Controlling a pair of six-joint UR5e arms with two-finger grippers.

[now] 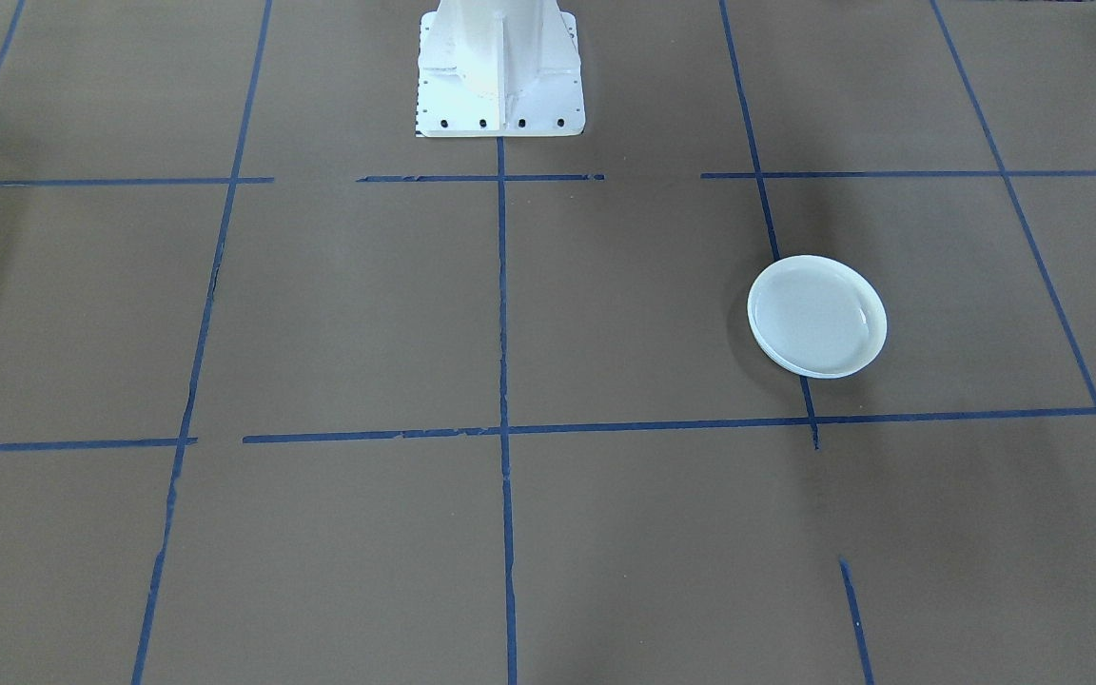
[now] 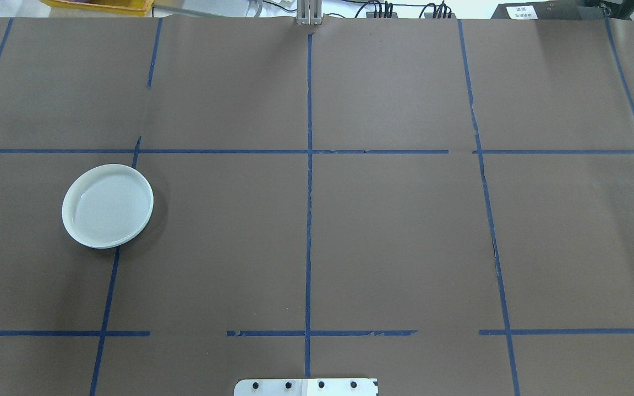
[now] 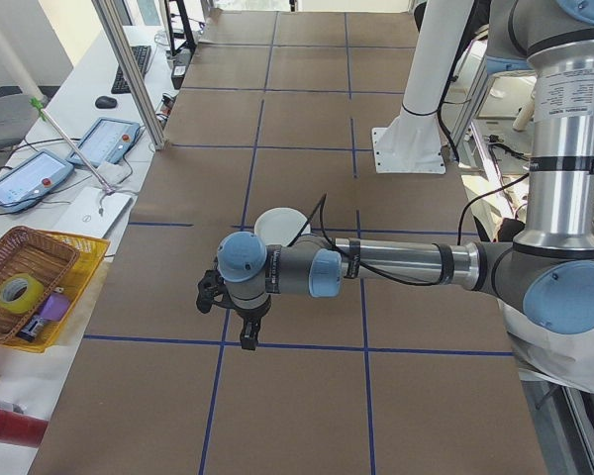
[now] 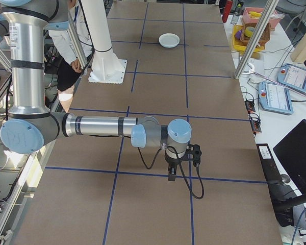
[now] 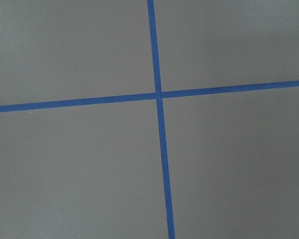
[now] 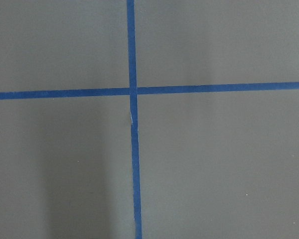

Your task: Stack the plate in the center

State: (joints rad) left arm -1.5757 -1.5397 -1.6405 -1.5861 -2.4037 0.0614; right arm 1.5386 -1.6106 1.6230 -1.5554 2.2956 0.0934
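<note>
One plate (image 2: 108, 206) lies on the table (image 2: 394, 236) (left side); both tools' opening cannot be told.

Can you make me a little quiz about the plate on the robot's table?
1. True or false: the plate lies partly over a blue tape line.
2. How many plates are on the table? A) one B) two C) three
3. Fill in: the plate is on the robot's ____ side.

Key: 1 true; 2 A; 3 left.
</note>
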